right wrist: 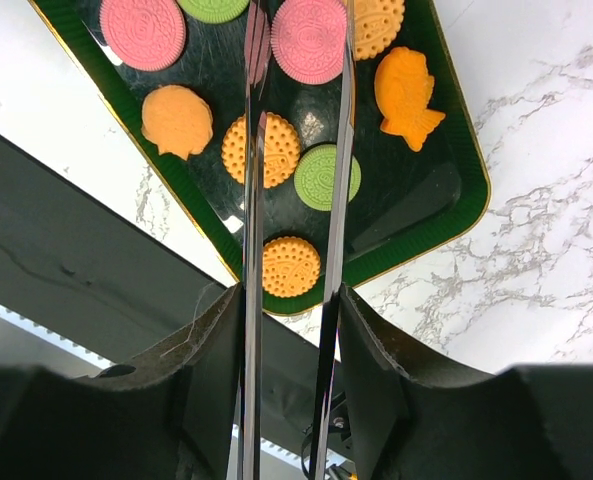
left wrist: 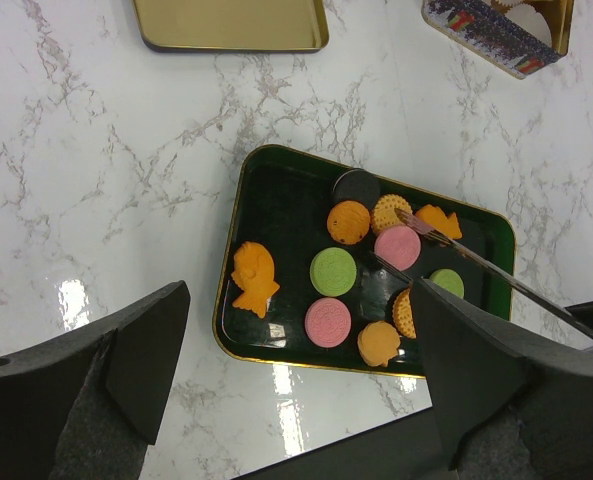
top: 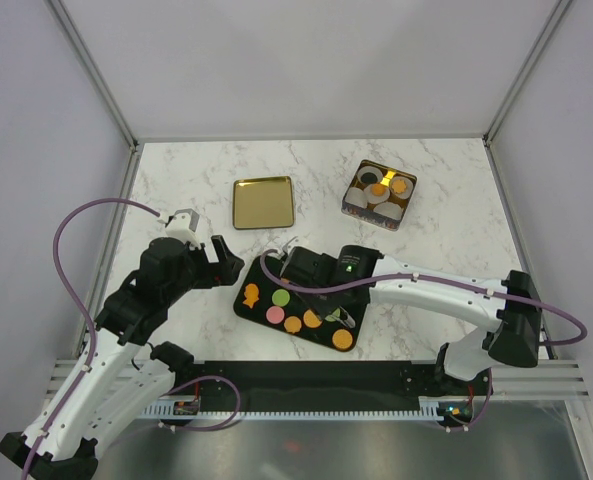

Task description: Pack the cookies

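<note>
Right gripper (right wrist: 291,300), half closed, is being squeezed onto metal tongs (right wrist: 338,150).
The tongs are being held astride a pink cookie (right wrist: 309,40); left gripper (top: 226,262) is being held wide open, empty.

worktop (left wrist: 96,150): white marble pattern, smooth, glossy; threw back lamp glare.
tray (left wrist: 281,215): dark green inside, high gloss, mirrored its load; thin gold metallic rim.
cookies (left wrist: 333,271): matt, dry-looking; round ones embossed, orange ones dotted or grainy.
shallow gold dish (top: 263,202): metal, smooth, satin sheen.
tin (left wrist: 481,28): gold metal inside, printed side wall.
paper cups (top: 390,210): white, fluted, matt.
tongs (right wrist: 253,200): bare polished metal, mirror-like blades.
left tool (left wrist: 301,320) fingers (left wrist: 141,350): dark grey, matt, rough foam-like grain.
right tool (right wrist: 289,300) fingers (right wrist: 216,380): dark grey, matt, rough foam-like grain.
arm shells (top: 116,390): white, smooth, slight sheen.
</note>
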### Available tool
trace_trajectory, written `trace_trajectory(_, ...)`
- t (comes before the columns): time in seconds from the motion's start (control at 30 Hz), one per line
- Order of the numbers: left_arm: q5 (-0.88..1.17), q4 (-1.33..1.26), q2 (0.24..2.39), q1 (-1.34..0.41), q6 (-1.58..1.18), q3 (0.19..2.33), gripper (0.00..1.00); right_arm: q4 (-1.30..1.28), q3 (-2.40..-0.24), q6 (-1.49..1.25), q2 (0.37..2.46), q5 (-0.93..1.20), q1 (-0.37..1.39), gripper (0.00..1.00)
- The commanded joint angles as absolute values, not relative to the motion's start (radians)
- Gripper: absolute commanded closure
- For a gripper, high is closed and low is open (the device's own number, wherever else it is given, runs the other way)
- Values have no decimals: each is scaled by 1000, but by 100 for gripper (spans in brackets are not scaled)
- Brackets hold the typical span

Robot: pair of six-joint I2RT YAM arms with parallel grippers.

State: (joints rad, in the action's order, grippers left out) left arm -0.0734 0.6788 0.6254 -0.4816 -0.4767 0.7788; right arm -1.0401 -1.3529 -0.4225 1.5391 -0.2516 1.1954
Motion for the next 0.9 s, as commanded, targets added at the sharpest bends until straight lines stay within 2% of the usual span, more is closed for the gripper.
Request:
trace_trajectory(0.0,-86,663,620,-480,-459,784,0,-1057,-1405,-436,1482,-264,1180,52)
trace_trajectory(0.4,-86,663,614,-480,-460,784,0,-1037,-1473,-385,1462,-241,1008,52)
trace_trajectory(0.87,-83,664,617,-480,-459,782,0,-888,-1644,-291,1614,-180,526,52)
